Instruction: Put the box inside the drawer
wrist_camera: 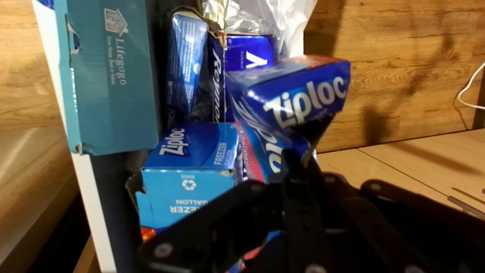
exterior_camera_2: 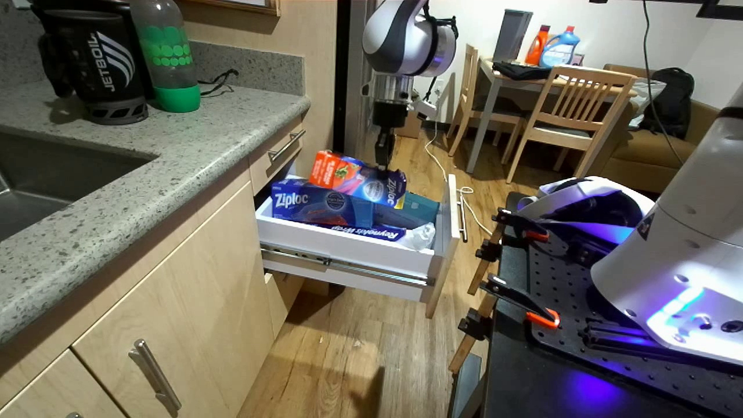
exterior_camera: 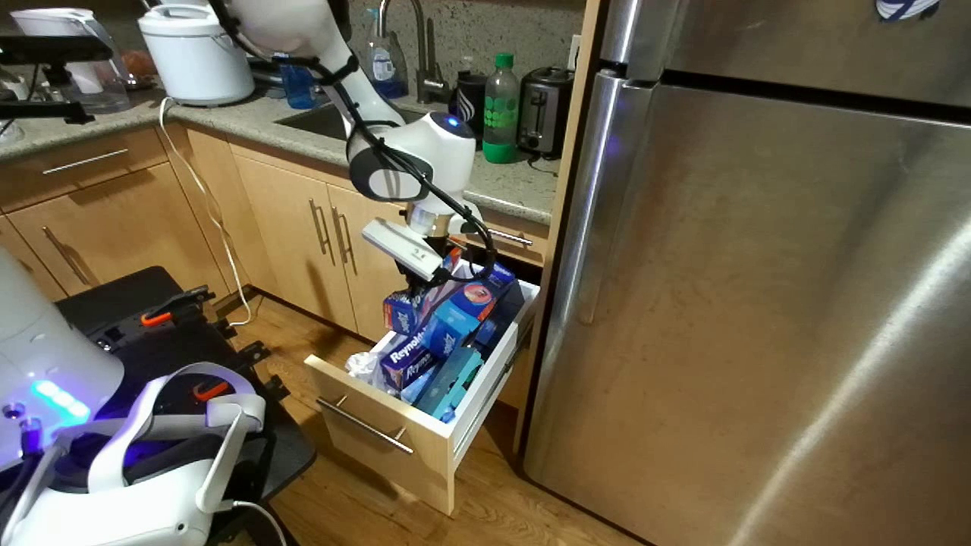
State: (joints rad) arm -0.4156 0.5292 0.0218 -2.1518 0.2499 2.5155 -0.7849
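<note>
The box (exterior_camera_2: 354, 177), a Ziploc carton in blue with red and pinkish parts, lies tilted on top of other packages in the drawer. Its Ziploc end (wrist_camera: 307, 100) only seems to jut past the drawer's side in the wrist view, and the carton is torn there. My gripper (wrist_camera: 297, 161) is shut, with the torn carton edge pinched at its fingertips. From above, the gripper (exterior_camera_2: 384, 162) reaches down onto that end in an exterior view. The drawer (exterior_camera: 383, 436) stands pulled out, with a light wood front and white sides (exterior_camera_2: 342, 241). The gripper's body hides part of the box.
Inside the drawer are a teal box (wrist_camera: 110, 83), a Ziploc freezer box (wrist_camera: 185, 197), a Reynolds carton (exterior_camera: 410, 360) and a crumpled plastic bag (exterior_camera: 364, 368). A steel fridge (exterior_camera: 728, 303) stands beside the drawer. The stone counter (exterior_camera_2: 244, 122) and a drawer handle (exterior_camera_2: 285, 145) are close by.
</note>
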